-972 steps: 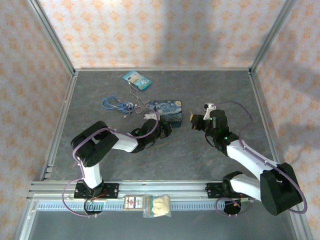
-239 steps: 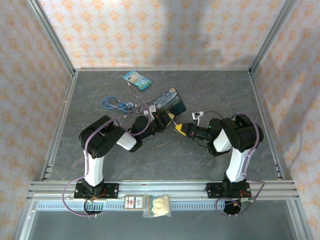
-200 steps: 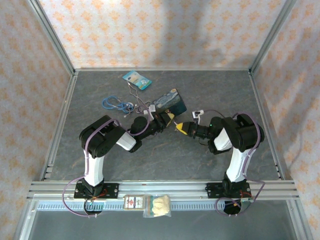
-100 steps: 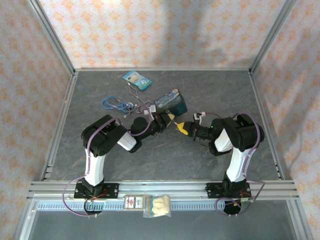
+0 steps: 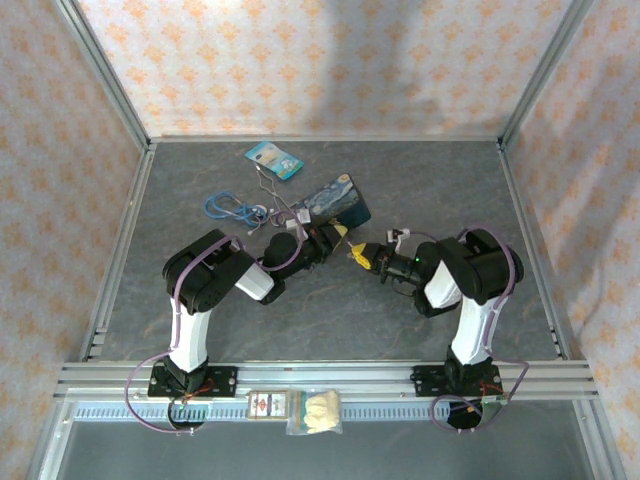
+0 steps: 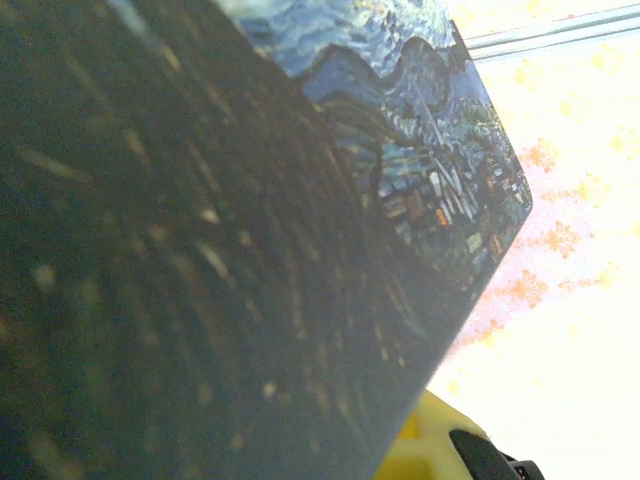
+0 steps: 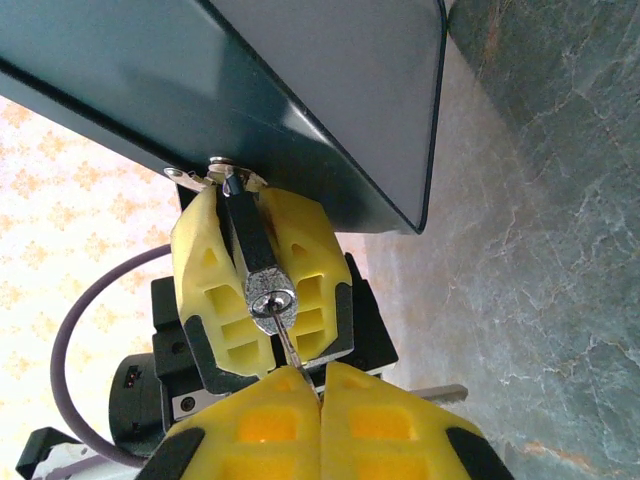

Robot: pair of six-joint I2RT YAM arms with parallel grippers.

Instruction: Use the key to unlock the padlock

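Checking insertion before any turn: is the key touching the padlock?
Touching. In the right wrist view the key runs straight into the keyhole of the padlock, with no gap.

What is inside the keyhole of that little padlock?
The key pokes into the padlock; its tip is hidden inside, and its head is covered by the shut right gripper.

The key (image 7: pixel 286 341) (bow, probably) hides inside the right tool (image 7: pixel 318 378).
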